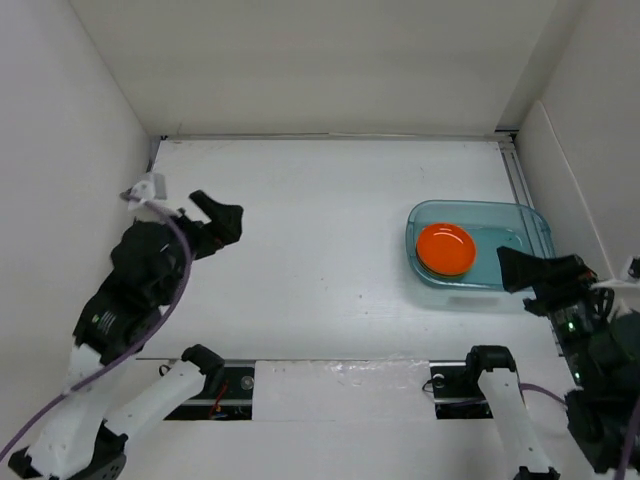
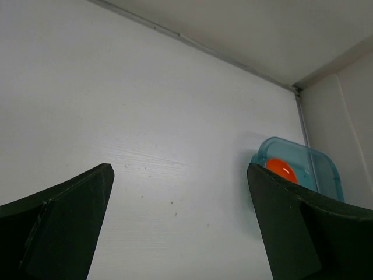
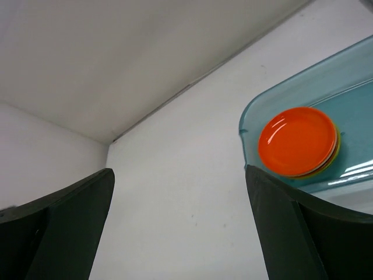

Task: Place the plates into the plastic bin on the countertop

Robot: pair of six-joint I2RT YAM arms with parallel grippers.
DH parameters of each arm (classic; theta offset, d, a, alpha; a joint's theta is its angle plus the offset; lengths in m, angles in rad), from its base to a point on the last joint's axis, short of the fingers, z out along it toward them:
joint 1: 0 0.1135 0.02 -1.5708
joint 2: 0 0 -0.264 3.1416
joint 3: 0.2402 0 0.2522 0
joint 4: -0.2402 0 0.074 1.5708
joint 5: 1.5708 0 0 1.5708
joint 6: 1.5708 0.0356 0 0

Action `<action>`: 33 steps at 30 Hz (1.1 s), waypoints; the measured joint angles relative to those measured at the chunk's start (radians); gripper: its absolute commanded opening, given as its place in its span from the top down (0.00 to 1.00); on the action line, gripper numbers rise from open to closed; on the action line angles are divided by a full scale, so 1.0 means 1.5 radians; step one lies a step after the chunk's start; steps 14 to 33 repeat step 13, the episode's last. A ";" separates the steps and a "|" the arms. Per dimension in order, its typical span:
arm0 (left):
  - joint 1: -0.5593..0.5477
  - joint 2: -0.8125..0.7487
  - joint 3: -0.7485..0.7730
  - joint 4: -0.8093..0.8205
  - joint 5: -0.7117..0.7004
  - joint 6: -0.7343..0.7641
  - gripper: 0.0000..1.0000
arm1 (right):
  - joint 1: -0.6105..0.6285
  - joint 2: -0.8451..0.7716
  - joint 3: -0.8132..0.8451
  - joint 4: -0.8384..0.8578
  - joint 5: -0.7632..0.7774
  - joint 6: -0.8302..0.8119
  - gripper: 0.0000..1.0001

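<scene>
Left pincer (image 2: 179,169) and right pincer (image 3: 179,175) both gape empty, glossy round orange plate (image 3: 298,141) lying in the translucent teal plastic bin (image 3: 349,64), so placing looks done and only backing clear remains.

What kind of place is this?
Probably a robot test booth: white walls box in a white countertop, with a left arm and right arm at its edge.
</scene>
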 measured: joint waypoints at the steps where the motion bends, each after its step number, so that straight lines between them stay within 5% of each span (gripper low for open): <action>1: 0.000 -0.029 0.000 -0.013 -0.013 0.001 0.00 | 0.014 -0.016 0.024 -0.022 -0.001 -0.005 0.00; 9: 0.000 -0.229 -0.064 -0.063 -0.088 -0.001 0.00 | 0.101 -0.054 0.185 -0.165 0.010 -0.039 0.00; 33: 0.000 -0.224 -0.090 -0.084 -0.097 -0.004 0.00 | 0.132 -0.064 0.205 -0.206 0.045 -0.044 0.00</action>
